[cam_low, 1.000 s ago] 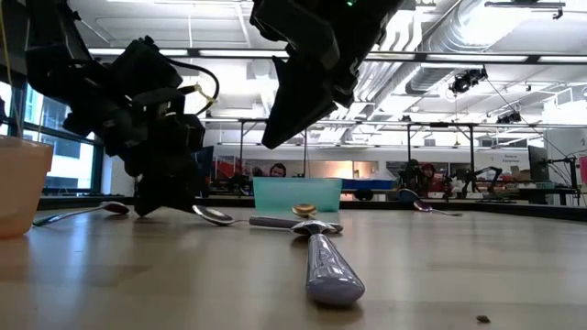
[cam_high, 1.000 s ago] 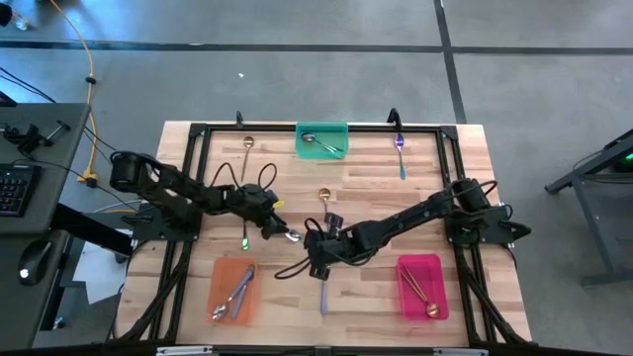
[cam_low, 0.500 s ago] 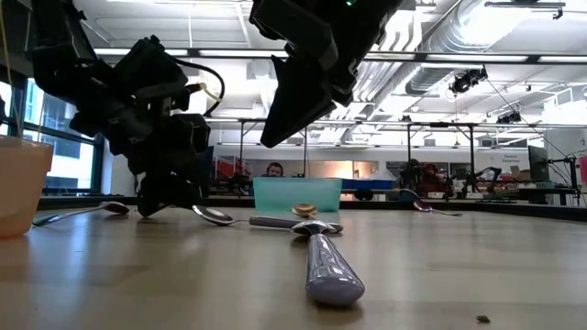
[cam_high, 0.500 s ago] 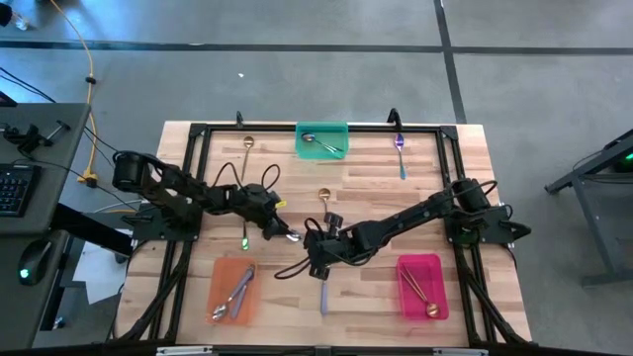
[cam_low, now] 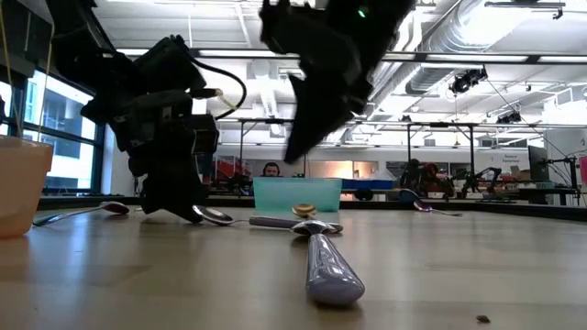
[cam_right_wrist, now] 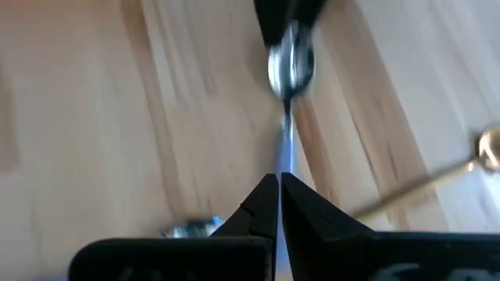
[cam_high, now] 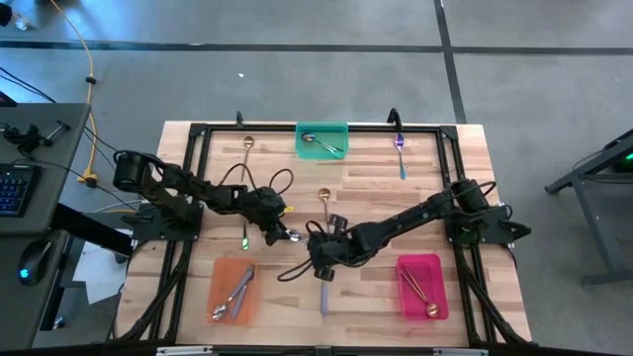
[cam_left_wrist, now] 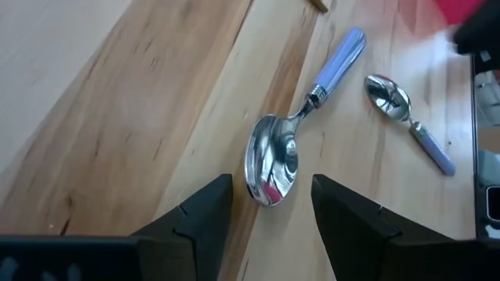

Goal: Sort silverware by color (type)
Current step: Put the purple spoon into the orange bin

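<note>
A silver spoon with a lavender handle (cam_high: pixel 292 236) lies flat on the wood table, its bowl (cam_left_wrist: pixel 272 168) toward my left gripper. My left gripper (cam_high: pixel 275 225) is open and down at the table (cam_low: pixel 179 209). Its fingertips stand on either side of the bowl, just short of it, touching nothing. A second lavender-handled spoon (cam_high: pixel 322 293) lies nearer the front edge (cam_low: pixel 323 261). My right gripper (cam_high: pixel 316 255) is shut and empty. It hovers above the table (cam_low: pixel 298 151) between the two spoons, pointing toward the first spoon's handle (cam_right_wrist: pixel 285 148).
A gold spoon (cam_high: pixel 323 198) lies mid-table, another gold one (cam_high: pixel 247 148) at the far left, and a purple one (cam_high: pixel 400 148) at the far right. The green tray (cam_high: pixel 300 129), orange tray (cam_high: pixel 220 265) and pink tray (cam_high: pixel 401 262) each hold spoons.
My left gripper has gone a little toward the table's right edge, along the table up to the silver spoon's bowl, staying open. My right gripper has shifted slightly toward the right above the table. The spoons have stayed where they were.
</note>
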